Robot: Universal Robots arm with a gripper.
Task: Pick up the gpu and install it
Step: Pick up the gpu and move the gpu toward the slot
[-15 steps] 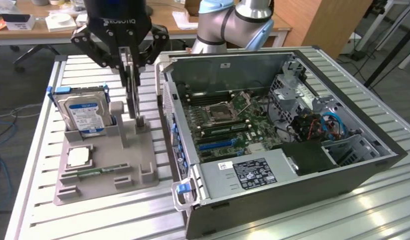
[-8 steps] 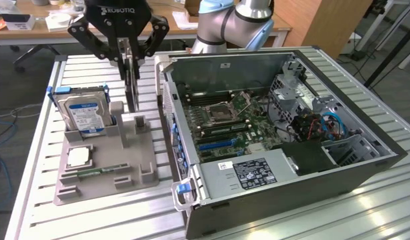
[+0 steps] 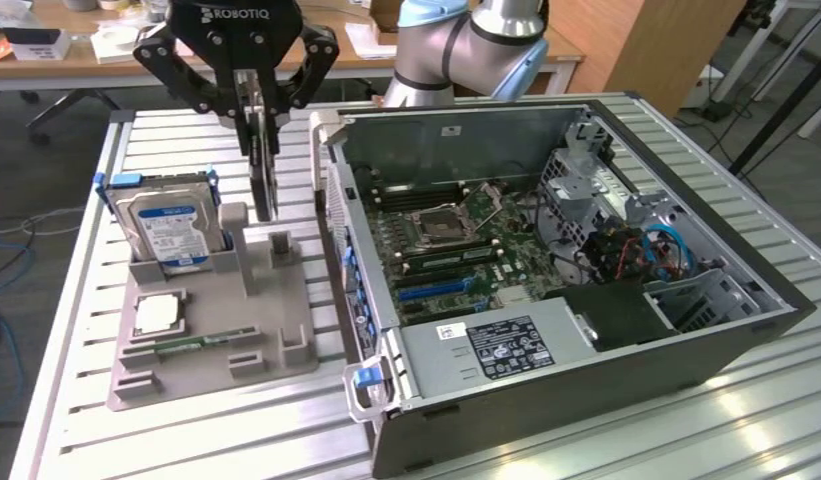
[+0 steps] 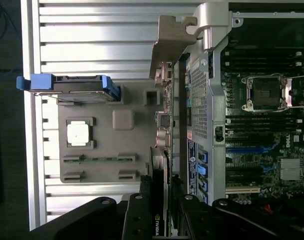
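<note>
The gripper (image 3: pixel 257 100), in the upper left of the exterior view, was clamped on the graphics card (image 3: pixel 263 170), a finger on either flat face. It held the card by its top edge. The card hung straight down from the jaws, long axis level, thin edge toward the camera. In the wrist view the gripper (image 4: pixel 161 205) looked along the card (image 4: pixel 166 125) to its pale metal bracket (image 4: pixel 169 45) at the far end.

Below it was the grey tray (image 3: pixel 283 300). The card's lower edge was near the tray's far edge, apparently lifted clear, though contact could not be ruled out. On the tray, toward the exterior view's left, stood a hard drive (image 3: pixel 170 225), with a square chip (image 3: pixel 159 315) and a green memory stick (image 3: pixel 183 345) nearer the camera.

The open computer case (image 3: pixel 730 330) lay just beside the card, toward the exterior view's right. Its motherboard (image 3: pixel 450 230) lay flat inside, facing up, with a blue slot (image 3: pixel 430 290).
</note>
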